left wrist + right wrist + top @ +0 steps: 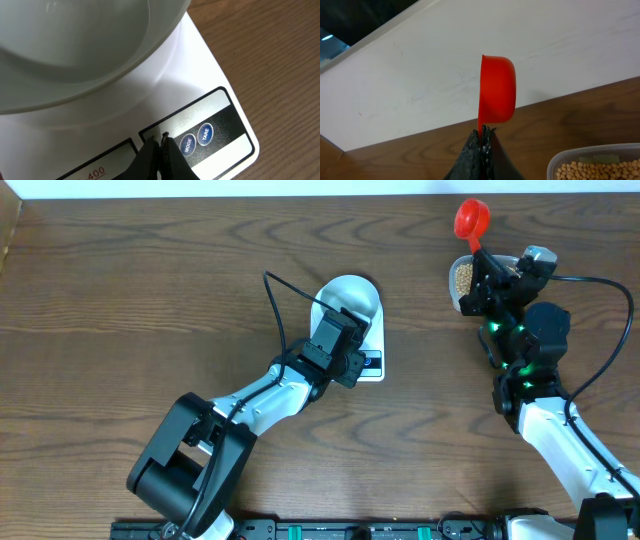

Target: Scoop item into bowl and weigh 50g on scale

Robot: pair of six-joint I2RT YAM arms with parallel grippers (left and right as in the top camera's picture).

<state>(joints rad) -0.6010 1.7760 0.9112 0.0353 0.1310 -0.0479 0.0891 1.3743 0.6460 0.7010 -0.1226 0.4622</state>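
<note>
Red scoop point(497, 90) is held out roughly level in the air, handle pinched in the right jaws, beside the tub point(559, 164) of beans point(600, 170) far right; left jaws closed, empty, tips at the button panel of the scale point(200, 85), middle of the counter point(120, 300); white bowl point(75, 50) sits on it.

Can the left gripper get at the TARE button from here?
Probably yes: the shut left gripper is at the scale's front panel, the TARE button just beyond MODE, and the bowl sits further back.

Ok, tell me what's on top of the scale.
The white bowl sits on the scale, apparently empty. The shut left gripper hangs over its front edge, covering part of the front panel.
</note>
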